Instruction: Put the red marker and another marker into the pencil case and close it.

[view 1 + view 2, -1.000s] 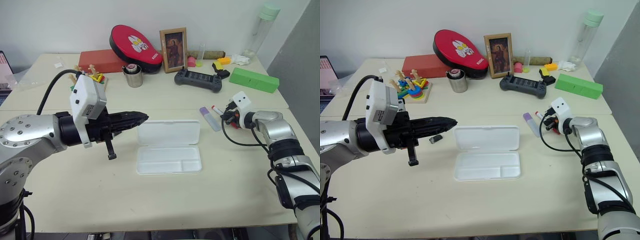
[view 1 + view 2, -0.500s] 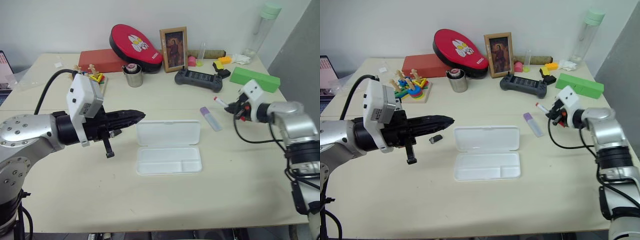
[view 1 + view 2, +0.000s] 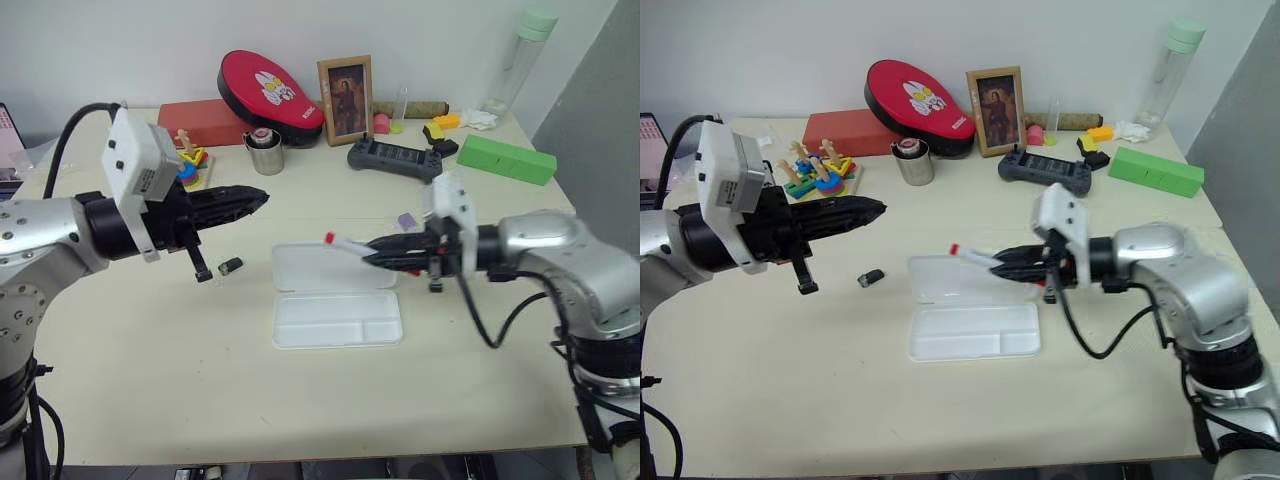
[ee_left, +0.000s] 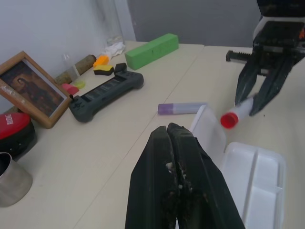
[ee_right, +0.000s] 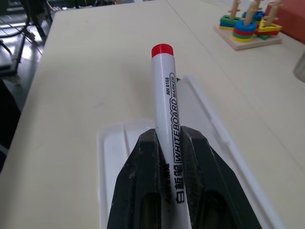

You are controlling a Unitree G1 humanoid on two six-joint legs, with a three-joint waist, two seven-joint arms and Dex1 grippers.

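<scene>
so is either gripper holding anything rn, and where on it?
Right gripper holds the red marker by the barrel's lower part, its red end sticking out over the open pencil case. Left gripper is shut on nothing.

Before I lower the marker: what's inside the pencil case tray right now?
The pencil case lies open, and its divided tray holds nothing. The red marker, pinched in the right gripper, hangs above the lid half. That arm covers the lid's right end.
</scene>
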